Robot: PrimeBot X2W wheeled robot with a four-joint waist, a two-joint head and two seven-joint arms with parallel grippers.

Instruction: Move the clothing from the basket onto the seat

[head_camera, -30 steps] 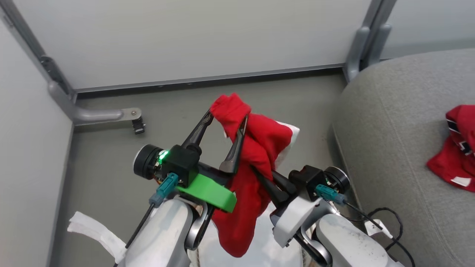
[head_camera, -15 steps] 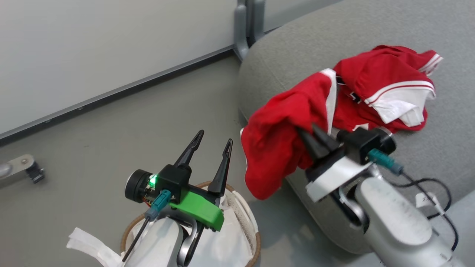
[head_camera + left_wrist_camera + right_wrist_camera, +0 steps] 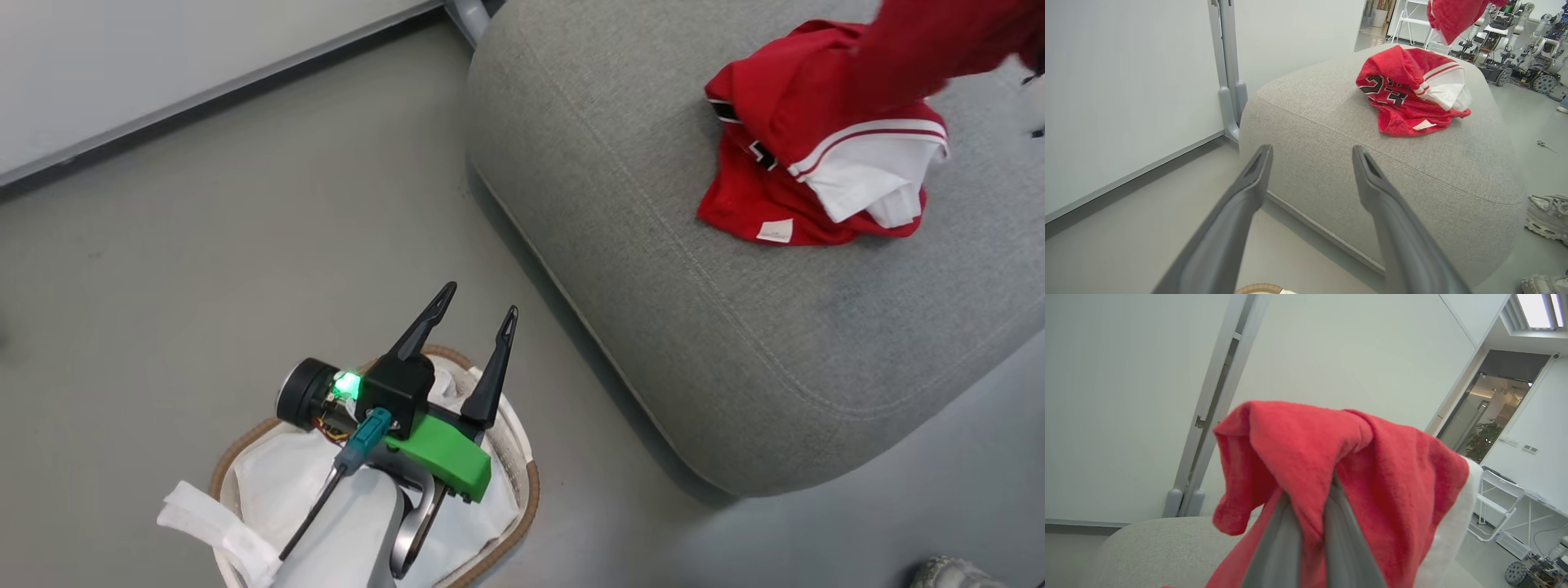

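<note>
My left gripper [image 3: 480, 299] stands open and empty above the basket [image 3: 529, 483], whose brown rim and white liner show around my forearm. In the left wrist view its fingers [image 3: 1249, 192] point at the grey seat [image 3: 1339, 163]. A red jersey [image 3: 1396, 102] with black-and-white numerals lies crumpled on the seat [image 3: 694, 310], folded in with red clothing with white striped trim [image 3: 865, 163]. My right gripper [image 3: 1327, 490] is shut on another red garment [image 3: 1298, 445], which drapes over its fingers. That garment [image 3: 939, 41] hangs above the pile on the seat.
Grey floor lies between the basket and a white wall panel [image 3: 163, 49] with a grey post [image 3: 1229, 81]. A loose white strip on my left arm hangs outside the basket. Pale shoes [image 3: 1547, 216] stand beside the seat, and other robots [image 3: 1515, 36] are parked beyond it.
The head camera has swung right toward the seat. My right gripper has carried the red garment from above the basket to over the seat. The left fingers have come off it and stay open.
</note>
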